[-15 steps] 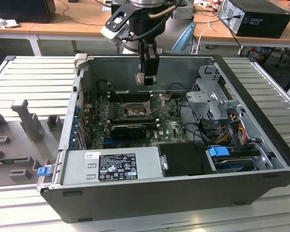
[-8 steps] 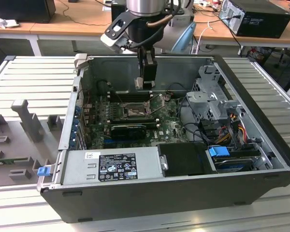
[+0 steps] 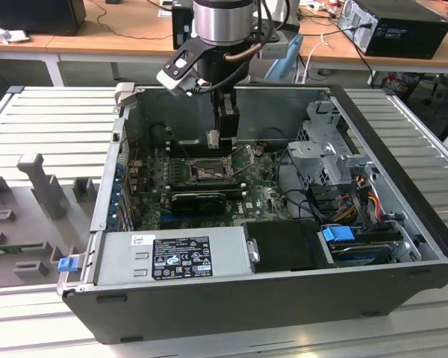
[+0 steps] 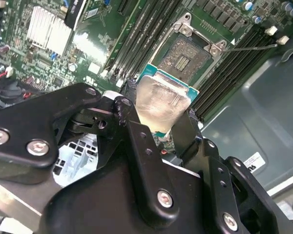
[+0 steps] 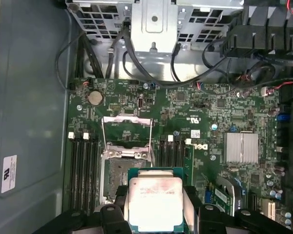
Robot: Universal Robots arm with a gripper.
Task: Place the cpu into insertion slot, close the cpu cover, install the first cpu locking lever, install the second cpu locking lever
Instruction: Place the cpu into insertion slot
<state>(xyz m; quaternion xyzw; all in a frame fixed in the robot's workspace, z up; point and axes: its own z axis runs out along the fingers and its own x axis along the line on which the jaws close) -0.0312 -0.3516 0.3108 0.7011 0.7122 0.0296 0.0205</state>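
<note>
Black jaws clamp the cpu (image 4: 161, 100) by its edges, near the uncovered insertion slot (image 4: 188, 53).

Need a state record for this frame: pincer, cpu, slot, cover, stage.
pincer: shut on the cpu, inside the open computer case
cpu: held flat between the fingers, metal top facing both wrist cameras, not seated
insertion slot: empty, dark pin field exposed, just past the cpu in both wrist views
cpu cover: swung open, off the slot
motherboard: green, lying under the pincer
stage: cpu not yet placed, cover not closed
</note>
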